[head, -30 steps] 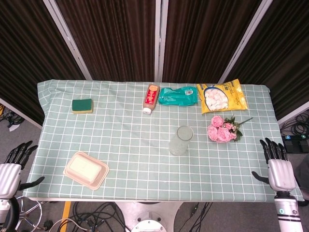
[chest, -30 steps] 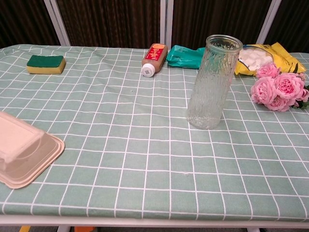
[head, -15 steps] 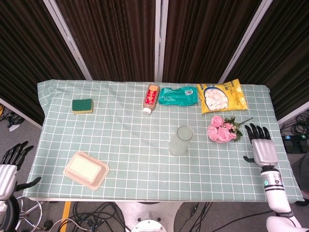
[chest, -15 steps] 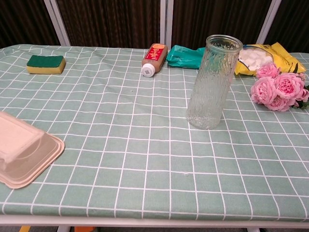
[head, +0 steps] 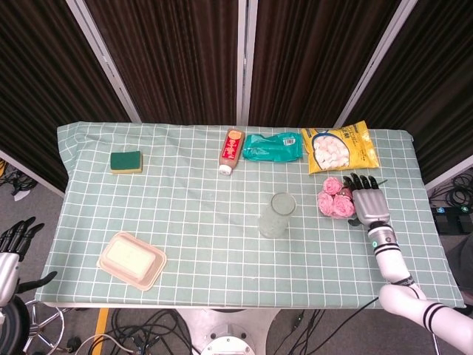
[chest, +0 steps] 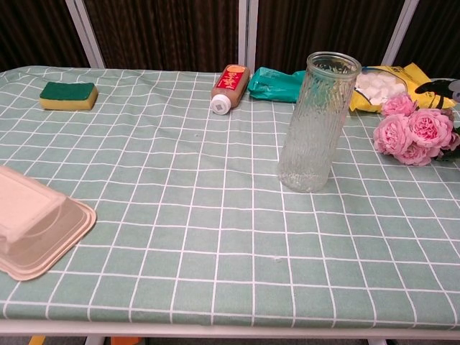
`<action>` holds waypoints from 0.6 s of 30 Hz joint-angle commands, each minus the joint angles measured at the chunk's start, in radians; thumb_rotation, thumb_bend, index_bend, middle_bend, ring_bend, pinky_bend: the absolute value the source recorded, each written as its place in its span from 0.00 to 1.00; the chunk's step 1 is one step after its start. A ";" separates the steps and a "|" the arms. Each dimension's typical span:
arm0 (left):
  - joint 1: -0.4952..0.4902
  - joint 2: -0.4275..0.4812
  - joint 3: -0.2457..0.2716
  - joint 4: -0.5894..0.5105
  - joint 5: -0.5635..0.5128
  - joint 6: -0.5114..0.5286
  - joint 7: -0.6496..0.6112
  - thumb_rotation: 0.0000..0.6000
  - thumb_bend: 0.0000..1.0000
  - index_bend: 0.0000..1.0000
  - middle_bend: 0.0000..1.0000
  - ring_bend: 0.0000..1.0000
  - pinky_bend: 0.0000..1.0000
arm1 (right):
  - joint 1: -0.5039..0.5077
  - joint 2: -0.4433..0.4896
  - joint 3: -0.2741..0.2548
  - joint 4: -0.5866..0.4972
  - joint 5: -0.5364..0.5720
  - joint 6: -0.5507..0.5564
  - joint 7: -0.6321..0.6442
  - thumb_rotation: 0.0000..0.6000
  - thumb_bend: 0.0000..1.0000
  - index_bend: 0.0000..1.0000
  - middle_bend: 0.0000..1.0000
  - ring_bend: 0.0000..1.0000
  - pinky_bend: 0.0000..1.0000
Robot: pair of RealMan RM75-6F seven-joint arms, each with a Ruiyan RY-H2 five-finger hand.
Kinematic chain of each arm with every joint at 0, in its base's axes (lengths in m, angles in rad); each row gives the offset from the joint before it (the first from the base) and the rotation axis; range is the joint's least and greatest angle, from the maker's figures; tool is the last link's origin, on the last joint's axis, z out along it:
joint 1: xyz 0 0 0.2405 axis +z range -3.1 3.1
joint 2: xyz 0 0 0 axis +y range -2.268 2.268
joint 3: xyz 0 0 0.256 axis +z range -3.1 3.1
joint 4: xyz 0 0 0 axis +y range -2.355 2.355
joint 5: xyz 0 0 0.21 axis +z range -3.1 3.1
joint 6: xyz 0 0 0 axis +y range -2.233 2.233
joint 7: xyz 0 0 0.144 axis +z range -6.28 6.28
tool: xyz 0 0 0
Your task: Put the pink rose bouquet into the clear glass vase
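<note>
The pink rose bouquet (head: 335,197) lies on the green checked table, right of centre, its blooms large in the chest view (chest: 411,134). The clear glass vase (head: 277,215) stands upright and empty left of it, tall and ribbed in the chest view (chest: 316,122). My right hand (head: 369,201) hovers over the bouquet's stems, fingers spread, holding nothing; only its dark fingertips (chest: 438,87) show at the chest view's right edge. My left hand (head: 10,249) hangs off the table's left side, fingers apart.
A yellow snack bag (head: 340,148), a teal packet (head: 272,147) and a lying bottle (head: 231,150) line the far side. A green sponge (head: 126,161) sits far left. A beige lidded food box (head: 131,259) lies near the front left corner.
My right hand has moved from the table's front right edge up and left onto the bouquet's stem side. My left hand has barely moved off the left edge.
</note>
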 commanded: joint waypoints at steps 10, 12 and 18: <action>0.004 -0.004 -0.001 0.019 -0.008 -0.006 -0.018 1.00 0.06 0.11 0.02 0.00 0.12 | 0.075 -0.084 -0.004 0.108 0.058 -0.041 -0.005 1.00 0.00 0.00 0.00 0.00 0.00; 0.005 -0.003 -0.001 0.021 -0.010 -0.007 -0.021 1.00 0.06 0.11 0.02 0.00 0.12 | 0.083 -0.093 -0.006 0.121 0.071 -0.055 -0.004 1.00 0.00 0.00 0.00 0.00 0.00; 0.005 -0.005 -0.001 0.028 -0.012 -0.011 -0.027 1.00 0.06 0.11 0.02 0.00 0.12 | 0.105 -0.113 -0.017 0.152 0.093 -0.084 -0.002 1.00 0.00 0.00 0.02 0.00 0.00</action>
